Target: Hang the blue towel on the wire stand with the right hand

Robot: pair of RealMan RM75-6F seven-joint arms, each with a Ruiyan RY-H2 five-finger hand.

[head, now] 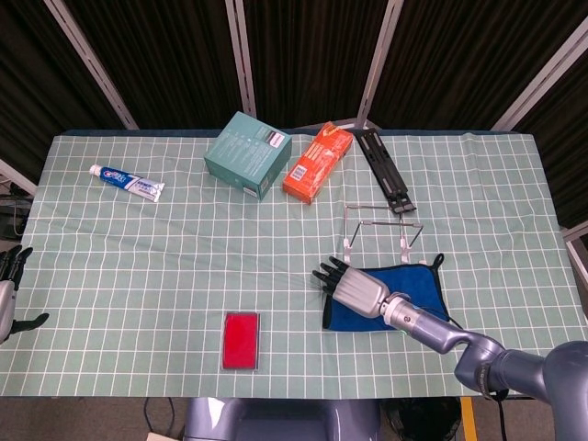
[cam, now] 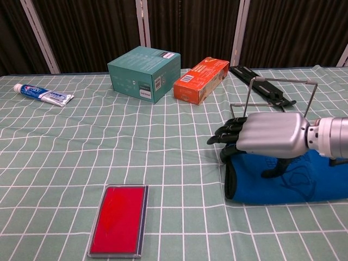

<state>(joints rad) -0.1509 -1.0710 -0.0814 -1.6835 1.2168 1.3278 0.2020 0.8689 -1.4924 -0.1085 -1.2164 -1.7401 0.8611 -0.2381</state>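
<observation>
Fingers [cam: 227, 132] of the right hand [cam: 266, 136] are dark, bunched and lightly curled, pointing left over the folded edge of the blue towel [cam: 283, 185]; thumb reaches down toward the cloth. Whether any cloth is actually pinched: can't tell. The palm sits above the towel w/ no clear gap visible in chest view.

Towel lies flat on the counter [head: 138, 266], just in front of the wire stand [head: 381, 230], near its feet; nothing drapes over the stand's top bar. Head view shows same: right hand [head: 354, 289] over the towel's left end [head: 423, 289].

Left hand [head: 11, 285] is at the far left counter edge, only partly in frame; fingers look apart, holding nothing.

Also on the counter: red case [head: 241, 340] front centre, teal box [head: 246, 153], orange box [head: 317, 163], toothpaste tube [head: 126, 182], black folded stand [head: 386, 170] at the back.
</observation>
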